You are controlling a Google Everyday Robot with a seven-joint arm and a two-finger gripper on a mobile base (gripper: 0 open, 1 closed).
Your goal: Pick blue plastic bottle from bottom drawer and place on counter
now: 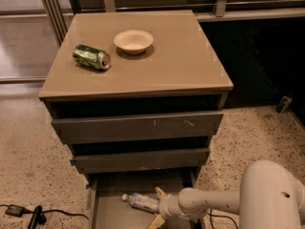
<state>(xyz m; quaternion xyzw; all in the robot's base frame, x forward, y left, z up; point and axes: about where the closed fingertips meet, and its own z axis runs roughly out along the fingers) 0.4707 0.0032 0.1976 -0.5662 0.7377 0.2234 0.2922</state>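
Observation:
The blue plastic bottle (pixel 139 202) lies on its side on the floor of the open bottom drawer (pixel 107 209), white cap pointing left. My gripper (pixel 157 207) reaches in from the right, down inside the drawer at the bottle's right end. It is open, with one fingertip (pixel 159 192) behind the bottle and the other in front of it, near the picture's lower edge. The counter (pixel 181 61) is the glossy tan top of the cabinet above.
A green can (pixel 91 57) lies on its side at the counter's left. A pale bowl (pixel 134 41) stands behind it. Two upper drawers (pixel 138 127) stick out slightly over the bottom drawer. A black cable (pixel 28 214) lies on the floor at the left.

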